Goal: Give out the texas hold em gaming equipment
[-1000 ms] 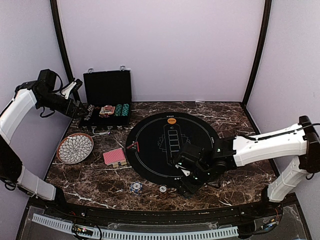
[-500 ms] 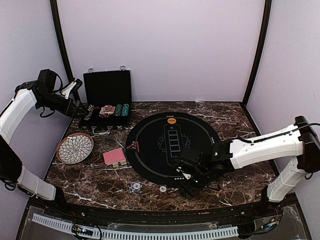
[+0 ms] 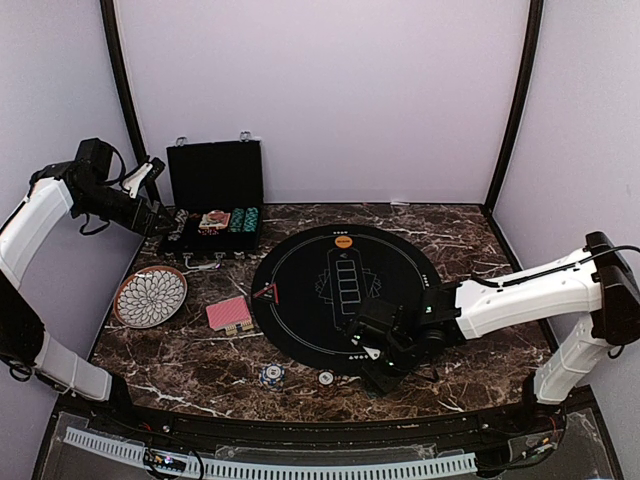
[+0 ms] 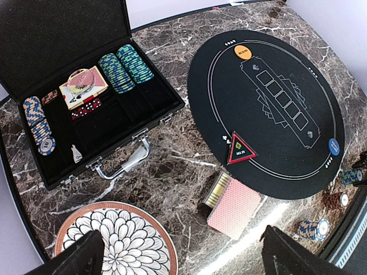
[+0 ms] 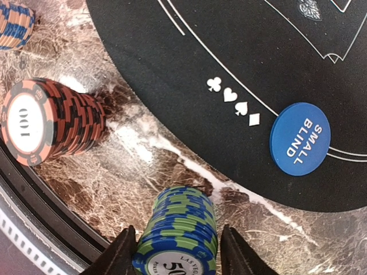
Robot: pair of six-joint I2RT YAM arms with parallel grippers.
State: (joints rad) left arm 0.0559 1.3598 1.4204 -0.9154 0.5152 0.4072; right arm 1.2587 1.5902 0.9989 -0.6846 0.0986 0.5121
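My right gripper [image 5: 179, 255] is open, its fingers [image 5: 123, 252] straddling a blue-and-green chip stack [image 5: 178, 229] that stands on the marble just off the black mat [image 5: 229, 46]. A small gap shows at the right finger. A blue "small blind" disc [image 5: 300, 138] lies on the mat edge. A red chip stack [image 5: 51, 123] and a blue-white stack [image 5: 14, 23] stand to the left. My left gripper [image 4: 186, 258] is open and empty, high above the red-backed card deck [image 4: 235, 203]. An orange disc [image 3: 344, 241] lies at the mat's far edge.
The open black case [image 4: 86, 97] at the back left holds more chips, cards and dice. The petal-pattern plate [image 4: 123, 240] lies at front left. A red triangular marker [image 4: 241, 149] sits on the mat's left edge. The table's front rim [image 5: 34, 229] is close to my right gripper.
My right gripper has shifted slightly toward the table's front rim. The left arm has not moved.
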